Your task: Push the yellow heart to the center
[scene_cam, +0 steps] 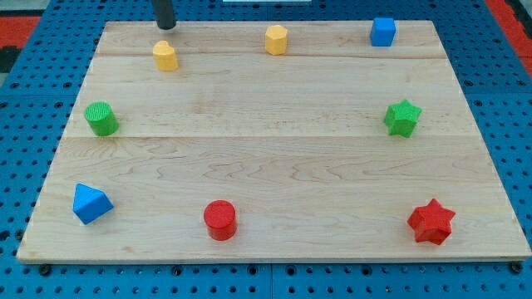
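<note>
The yellow heart [165,56] sits on the wooden board [274,149] near the view's top left. My tip [166,26] is just above it in the view, close to the board's top edge, with a small gap between them. A second yellow block, a hexagon [276,39], sits to the heart's right along the top edge.
Other blocks ring the board: a blue cube [382,31] top right, a green star [402,117] right, a red star [431,222] bottom right, a red cylinder [220,220] bottom, a blue triangle [91,203] bottom left, a green cylinder [101,119] left.
</note>
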You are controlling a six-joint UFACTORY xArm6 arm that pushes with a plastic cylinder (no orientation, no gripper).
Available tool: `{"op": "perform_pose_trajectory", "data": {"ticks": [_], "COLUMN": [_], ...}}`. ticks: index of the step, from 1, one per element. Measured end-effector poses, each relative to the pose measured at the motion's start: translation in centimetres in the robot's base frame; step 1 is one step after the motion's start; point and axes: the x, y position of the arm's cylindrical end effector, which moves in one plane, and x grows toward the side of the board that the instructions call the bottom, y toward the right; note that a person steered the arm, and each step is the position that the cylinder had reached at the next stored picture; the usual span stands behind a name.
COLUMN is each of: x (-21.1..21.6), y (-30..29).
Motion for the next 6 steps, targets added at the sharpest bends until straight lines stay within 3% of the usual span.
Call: {"op": "perform_pose_trajectory", "data": {"ticks": [3, 4, 5, 6], "x": [8.8, 12.9, 14.1, 11.1], "y": [1.0, 8.6, 13.6, 7.6]}}
